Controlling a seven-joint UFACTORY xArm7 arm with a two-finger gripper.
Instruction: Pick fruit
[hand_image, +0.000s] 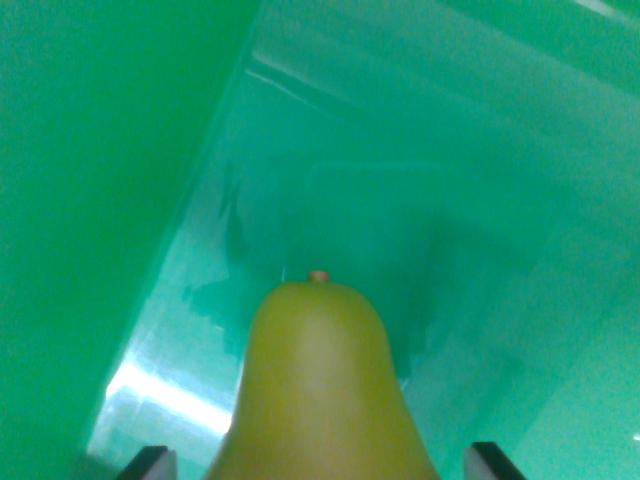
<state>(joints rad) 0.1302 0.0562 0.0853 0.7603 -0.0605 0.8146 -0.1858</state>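
A yellow-green pear (320, 385) fills the bottom middle of the wrist view, its narrow stem end pointing away from the camera with a small reddish stem tip. It sits between the two dark fingertips (148, 464) of my gripper (320, 465), which show only at the bottom corners on either side of the fruit. The fingers stand close against the pear's wide part, and it appears held. Below and around is the inside of a shiny green bin (420, 200).
A steep green wall (90, 200) of the bin rises along the wrist view's left. The bin's glossy floor shows bright glare at the lower left. Another green wall slopes at the right.
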